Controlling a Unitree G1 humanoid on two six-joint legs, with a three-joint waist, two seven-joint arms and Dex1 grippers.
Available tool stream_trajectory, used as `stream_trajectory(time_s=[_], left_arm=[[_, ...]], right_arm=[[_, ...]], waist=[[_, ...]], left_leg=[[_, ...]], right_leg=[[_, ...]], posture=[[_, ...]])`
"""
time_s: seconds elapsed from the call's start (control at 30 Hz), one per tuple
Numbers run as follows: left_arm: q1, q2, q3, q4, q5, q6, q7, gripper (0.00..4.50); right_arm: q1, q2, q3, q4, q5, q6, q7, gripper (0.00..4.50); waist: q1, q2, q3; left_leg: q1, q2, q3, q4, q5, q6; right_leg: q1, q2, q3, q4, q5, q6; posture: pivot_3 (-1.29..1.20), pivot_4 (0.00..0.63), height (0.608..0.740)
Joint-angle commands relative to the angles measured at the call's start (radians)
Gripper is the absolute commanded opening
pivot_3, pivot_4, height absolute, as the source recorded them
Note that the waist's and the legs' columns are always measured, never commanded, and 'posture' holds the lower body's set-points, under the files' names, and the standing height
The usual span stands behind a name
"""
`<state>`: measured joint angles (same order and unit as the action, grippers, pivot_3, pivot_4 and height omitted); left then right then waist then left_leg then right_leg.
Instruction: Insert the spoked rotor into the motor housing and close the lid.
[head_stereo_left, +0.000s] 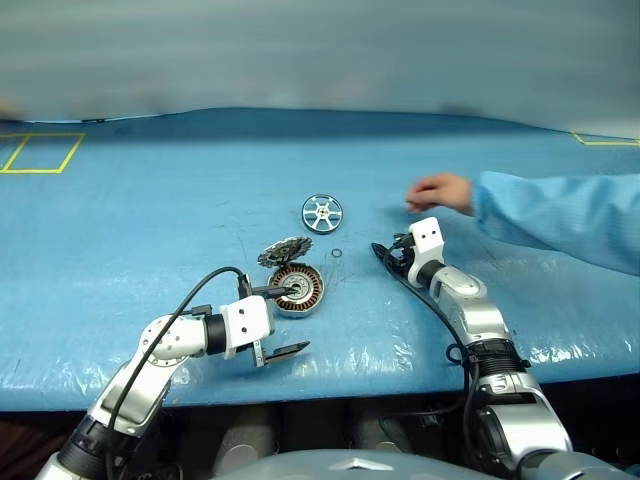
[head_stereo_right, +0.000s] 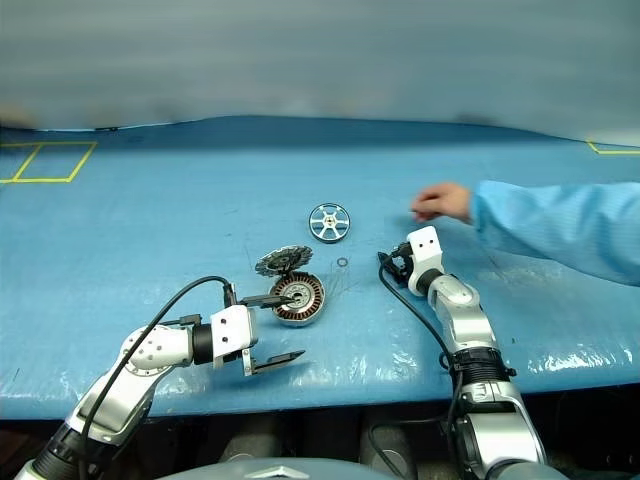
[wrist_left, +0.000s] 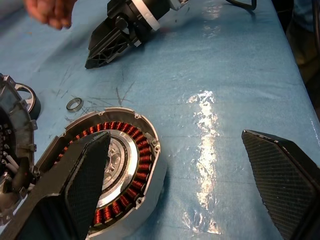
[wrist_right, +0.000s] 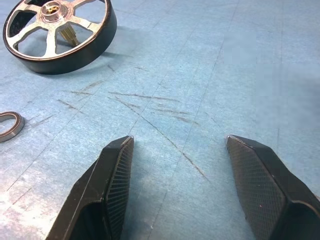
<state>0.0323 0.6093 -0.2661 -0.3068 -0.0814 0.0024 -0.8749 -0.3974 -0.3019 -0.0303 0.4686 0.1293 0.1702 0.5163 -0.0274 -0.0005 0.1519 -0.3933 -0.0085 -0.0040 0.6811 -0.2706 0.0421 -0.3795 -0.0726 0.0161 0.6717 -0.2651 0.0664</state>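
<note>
The spoked rotor (head_stereo_left: 322, 213) lies flat on the blue table, a shiny silver wheel with a dark rim (wrist_right: 60, 35). Nearer to me sits the motor housing (head_stereo_left: 297, 288), its copper windings (wrist_left: 145, 160) showing. Its lid (head_stereo_left: 284, 251) stands tilted open on the far-left rim. My left gripper (head_stereo_left: 285, 320) is open, one finger (wrist_left: 85, 175) over the housing's centre, the other off its near side. To the right of the rotor my right gripper (head_stereo_left: 388, 256) points left, open (wrist_right: 178, 140) over bare table with nothing between its fingers.
A tiny dark ring (head_stereo_left: 337, 253) lies between rotor and housing. A person's hand (head_stereo_left: 440, 192) in a light blue sleeve (head_stereo_left: 560, 215) hovers over the table just behind my right gripper. Yellow tape marks (head_stereo_left: 40, 152) sit at the far left.
</note>
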Motion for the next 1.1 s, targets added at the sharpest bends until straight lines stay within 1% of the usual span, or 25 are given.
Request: stream_trajectory(time_s=[0.03,0.23,0.37,0.47,0.73,1.0,1.1], left_arm=[[0.002,-0.009,0.006,-0.003,-0.001,-0.023,0.01,4.47],[0.019,-0.013,0.003,-0.002,0.003,-0.028,0.019,4.47],[0.027,-0.015,0.0,-0.007,0.005,-0.026,0.017,4.47],[0.03,-0.016,-0.002,-0.01,0.002,-0.021,0.015,4.47],[0.055,-0.013,0.013,-0.017,0.007,-0.027,0.038,4.47],[0.065,-0.011,0.017,-0.021,0.014,-0.031,0.057,4.47],[0.064,-0.01,0.016,-0.019,0.019,-0.029,0.059,4.47]], right_arm=[[0.025,0.011,0.026,-0.032,0.019,0.033,0.055,3.11],[0.098,0.025,0.087,-0.195,0.076,0.046,0.207,3.11],[0.125,0.033,0.113,-0.257,0.084,0.027,0.24,3.11],[0.126,0.033,0.132,-0.262,0.066,0.009,0.234,3.11],[0.065,0.048,0.154,-0.152,-0.028,-0.046,0.126,3.11],[0.069,0.049,0.19,-0.146,-0.053,-0.052,0.14,3.11],[0.073,0.058,0.191,-0.144,-0.059,-0.049,0.122,3.11]], waist=[[-0.002,0.0,0.0],[-0.002,0.0,0.0],[0.0,0.0,0.0],[0.004,0.0,0.0],[0.004,0.0,0.0],[0.004,0.0,0.0],[0.002,0.0,0.0]], left_leg=[[0.0,0.0,0.0,-0.001,0.0,0.0],[-0.001,0.0,0.0,-0.008,0.0,0.0],[-0.002,0.0,0.0,-0.014,0.0,0.0],[-0.003,-0.001,0.0,-0.016,0.0,0.0],[-0.003,-0.002,0.0,-0.017,0.001,-0.001],[-0.003,-0.002,0.0,-0.017,0.001,-0.002],[-0.003,-0.001,0.0,-0.017,0.001,-0.002]], right_leg=[[0.0,0.0,0.0,0.0,0.0,0.0],[0.0,-0.001,-0.001,-0.004,0.0,-0.001],[-0.002,-0.001,-0.001,-0.009,0.0,-0.001],[-0.003,-0.002,-0.002,-0.011,0.0,-0.001],[-0.003,-0.002,-0.002,-0.011,0.0,-0.001],[-0.003,-0.002,-0.003,-0.011,0.0,-0.001],[-0.003,-0.001,-0.004,-0.011,0.0,-0.001]], posture=[[0.0,0.15,0.74],[0.0,0.15,0.74],[0.0,0.15,0.74],[0.0,0.15,0.74],[0.0,0.15,0.74],[0.0,0.15,0.74],[0.0,0.15,0.74]])
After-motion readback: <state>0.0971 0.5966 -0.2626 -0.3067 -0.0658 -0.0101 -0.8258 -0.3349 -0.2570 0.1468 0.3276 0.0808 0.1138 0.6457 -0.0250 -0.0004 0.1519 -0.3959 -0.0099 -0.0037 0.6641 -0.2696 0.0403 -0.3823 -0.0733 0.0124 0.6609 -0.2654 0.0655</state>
